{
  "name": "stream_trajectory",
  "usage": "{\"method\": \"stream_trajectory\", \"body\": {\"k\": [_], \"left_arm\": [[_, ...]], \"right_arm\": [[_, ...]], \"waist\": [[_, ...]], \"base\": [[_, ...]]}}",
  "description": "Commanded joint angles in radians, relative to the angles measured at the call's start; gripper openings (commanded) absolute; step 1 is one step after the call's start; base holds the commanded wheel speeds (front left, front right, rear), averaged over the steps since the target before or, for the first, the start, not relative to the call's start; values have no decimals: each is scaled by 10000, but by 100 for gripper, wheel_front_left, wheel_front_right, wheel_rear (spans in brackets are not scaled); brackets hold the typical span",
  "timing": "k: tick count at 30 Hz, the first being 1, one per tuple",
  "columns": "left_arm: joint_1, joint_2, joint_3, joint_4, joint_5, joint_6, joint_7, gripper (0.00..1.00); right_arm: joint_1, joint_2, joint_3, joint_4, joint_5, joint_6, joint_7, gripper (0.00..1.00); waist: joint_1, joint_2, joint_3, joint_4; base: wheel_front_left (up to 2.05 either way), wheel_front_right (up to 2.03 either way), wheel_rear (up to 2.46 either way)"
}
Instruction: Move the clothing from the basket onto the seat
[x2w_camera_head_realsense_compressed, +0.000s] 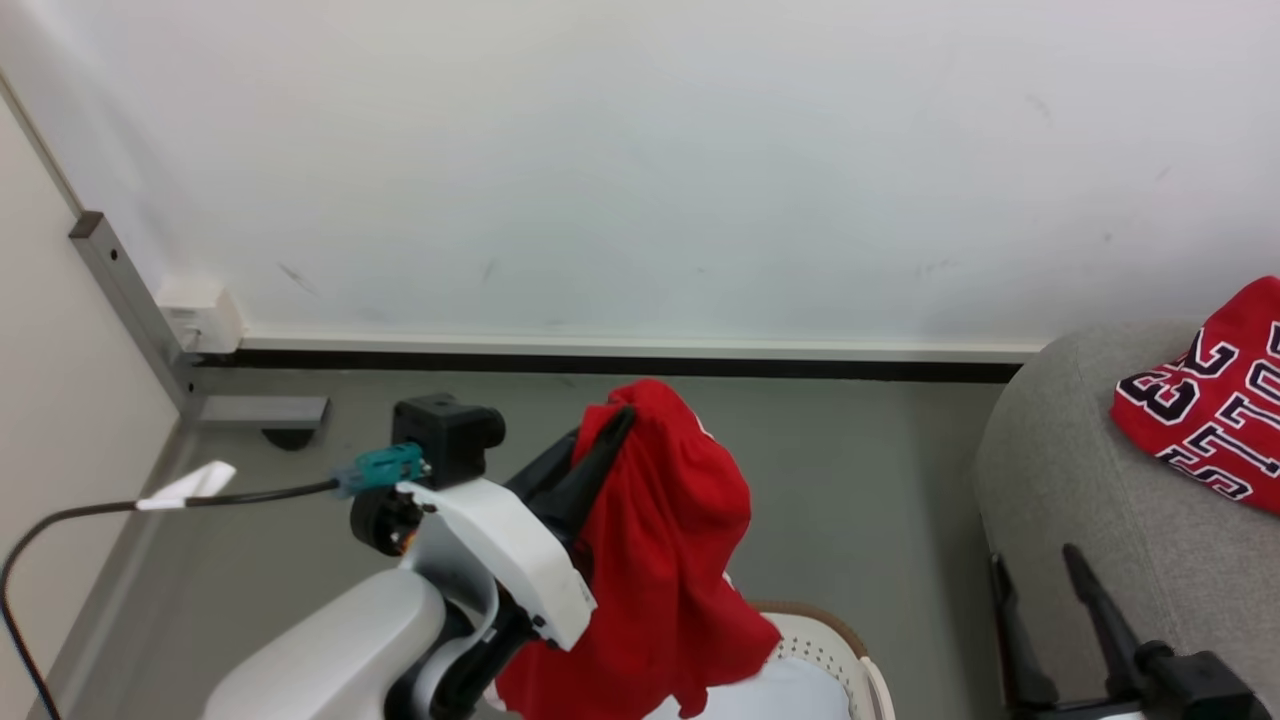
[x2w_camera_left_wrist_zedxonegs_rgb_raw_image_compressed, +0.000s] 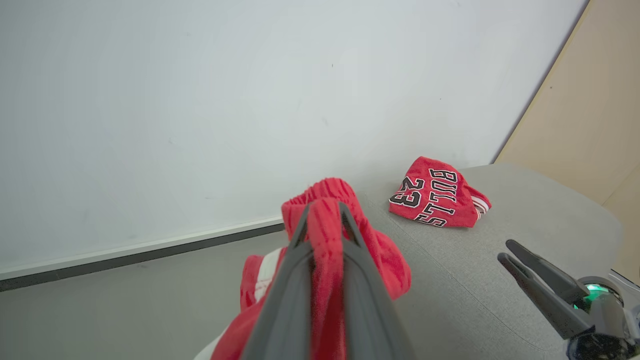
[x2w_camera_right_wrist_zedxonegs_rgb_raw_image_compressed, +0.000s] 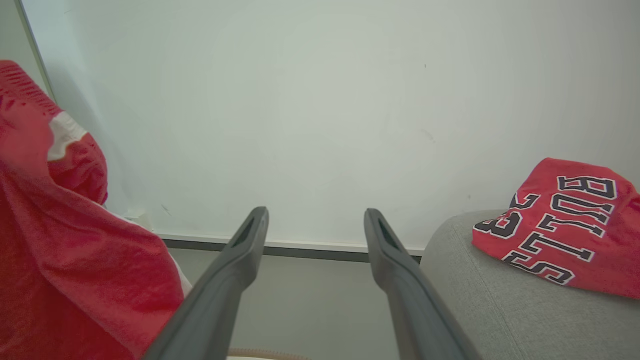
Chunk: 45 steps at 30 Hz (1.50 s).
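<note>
The left claw (x2w_camera_left_wrist_zedxonegs_rgb_raw_image_compressed: 322, 209) clamps a red garment (x2w_camera_head_realsense_compressed: 665, 560) above the basket (x2w_camera_head_realsense_compressed: 835, 628). The seat (x2w_camera_head_realsense_compressed: 1060, 480) lies to its right, beside the spread, empty right claw (x2w_camera_right_wrist_zedxonegs_rgb_raw_image_compressed: 315, 220).

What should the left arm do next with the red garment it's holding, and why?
Probably hand it over to the right gripper. The left gripper is shut on the red garment, which hangs over the basket; the seat stands to the right, already bearing the numbered jersey.

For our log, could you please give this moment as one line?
left pincer: shut on red garment, over basket | right pincer: open | jersey: on seat
</note>
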Motion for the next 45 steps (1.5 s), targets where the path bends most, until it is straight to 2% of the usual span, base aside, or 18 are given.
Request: {"method": "stream_trajectory", "body": {"k": [1,7,12,20,26,32,36,41,42,43,44,45], "left_arm": [[57,155,116,-176,-44,92,7,0],[-295,542,335,-981,156,392,185,0],[-677,732,403,-1571,323,560,447,0],[-1285,819,394,-1907,510,576,845,0],[-1520,709,320,-2020,569,524,951,0],[-1506,589,124,-2091,637,484,1021,0],[-1435,408,-17,-2135,586,435,1025,0],[-1381,190,-125,-2137,439,338,1018,0],[-1366,152,-145,-2136,425,340,1010,0],[-1361,128,-163,-2126,415,329,1013,0],[-1357,116,-170,-2112,407,325,1009,0],[-1341,111,-170,-2091,388,328,998,0]], "right_arm": [[170,-26,145,96,55,-26,6,100],[229,-25,903,406,-239,-24,6,100],[-182,-89,2099,676,-518,-26,6,100],[-1405,-1126,4931,658,259,-26,6,100],[-2570,-1788,6199,775,792,-26,6,100],[-3702,-2117,7363,1335,1350,-26,20,100],[-4335,-2032,8205,1923,1981,-26,35,100],[-4858,-1502,8896,2877,2943,-26,19,100],[-4894,-1357,8990,3058,3185,-24,15,93],[-4970,-1228,9038,3219,3384,-26,13,40],[-5018,-1110,9044,3306,3688,-26,11,0],[-5019,-989,9059,3372,3960,-26,10,0]], "waist": [[3,-1,-172,11],[3,-1,-348,67],[3,-1,-384,102],[3,-1,-318,54],[3,-1,-347,-42],[3,-1,-398,-16],[3,-1,-435,52],[3,-1,-485,112],[3,-1,-497,125],[3,-1,-505,145],[3,-1,-504,166],[3,-1,-501,185]], "base": [[0,0,0],[0,0,0],[0,0,0],[0,0,0],[0,0,0],[0,0,0],[0,0,0],[0,0,0],[0,0,0],[0,0,0],[0,0,0],[0,0,0]]}}
